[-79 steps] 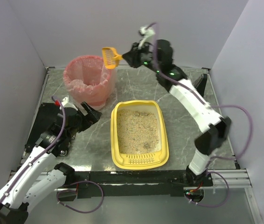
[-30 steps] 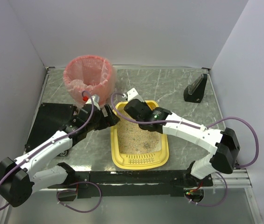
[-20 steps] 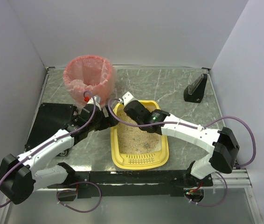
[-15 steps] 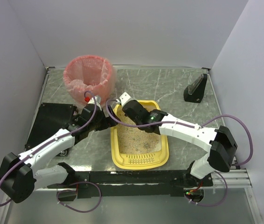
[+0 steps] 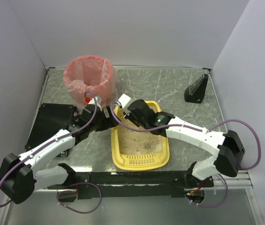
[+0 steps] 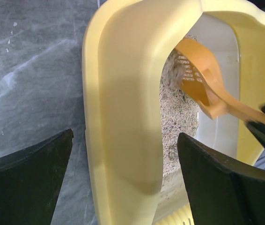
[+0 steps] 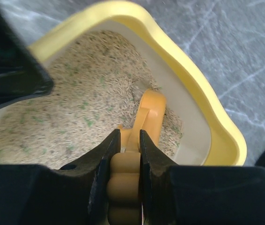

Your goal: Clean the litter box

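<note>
Your right gripper [image 7: 125, 140] is clamped tight on the orange scoop [image 7: 150, 110], whose blade is dug into the litter [image 7: 76, 108] at the far end of the litter box [image 5: 118, 154]. The box sits mid-table, just beside the pink-lined basket [image 5: 67, 77]. Lift level and slowly so clean grains sift through. Your left gripper [image 6: 123, 159] gapes wide astride the box's wall, holding nothing. Litter covers the floor at the far end. What is in the basket cannot be seen.

Yellow litter box [image 5: 140, 161], orange scoop [image 6: 195, 75], beige litter [image 7: 76, 117]
</note>
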You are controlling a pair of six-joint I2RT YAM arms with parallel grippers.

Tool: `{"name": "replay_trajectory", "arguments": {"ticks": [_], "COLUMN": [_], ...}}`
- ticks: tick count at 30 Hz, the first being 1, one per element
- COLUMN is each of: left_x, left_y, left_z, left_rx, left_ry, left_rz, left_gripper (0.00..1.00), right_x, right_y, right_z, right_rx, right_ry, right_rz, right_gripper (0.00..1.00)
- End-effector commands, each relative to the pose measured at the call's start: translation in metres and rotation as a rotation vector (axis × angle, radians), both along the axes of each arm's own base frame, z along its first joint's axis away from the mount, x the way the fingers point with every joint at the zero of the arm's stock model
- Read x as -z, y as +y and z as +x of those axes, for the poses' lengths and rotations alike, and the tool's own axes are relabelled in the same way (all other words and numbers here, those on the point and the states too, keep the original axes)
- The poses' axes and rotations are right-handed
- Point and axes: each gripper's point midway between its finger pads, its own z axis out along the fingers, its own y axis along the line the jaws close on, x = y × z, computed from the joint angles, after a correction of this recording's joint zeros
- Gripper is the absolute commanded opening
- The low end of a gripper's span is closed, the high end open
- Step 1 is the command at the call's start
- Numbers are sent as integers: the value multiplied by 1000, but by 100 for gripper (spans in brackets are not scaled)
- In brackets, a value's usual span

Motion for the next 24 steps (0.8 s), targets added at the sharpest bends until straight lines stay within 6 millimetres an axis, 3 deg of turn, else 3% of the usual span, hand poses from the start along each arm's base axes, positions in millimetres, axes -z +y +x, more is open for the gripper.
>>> {"name": "replay_trajectory", "arguments": {"ticks": [1, 4, 6, 10, 12, 14, 24], "left_x": [-25, -26, -25, -23, -23, -24, -20], "left_y": [-5, -5, -5, -3, -3, -3, -7], "left_z": [8, 8, 8, 9, 9, 9, 9], "left_rx": [-13, -16, -16, -19, -21, -18, 6], "left_ry": [-59, -60, -56, -45, -42, -44, -30], "left_rz": [-48, -47, -44, -22, -16, -15, -5], "left_gripper": [97, 97, 97, 97, 97, 97, 97], "right_x": [-45, -56, -59, -40, -33, -30, -62], "right_y": [19, 5, -9, -41, -66, -72, -39], "right_z": [-28, -28, -18, -6, -9, -18, -50], "right_rx": [-91, -17, 75, 275, 427, 467, 378], "right_ry": [28, 22, -14, 14, 63, 117, 326], "right_rz": [233, 257, 231, 142, 110, 117, 556], "right_gripper": [0, 0, 0, 0, 0, 0, 0]}}
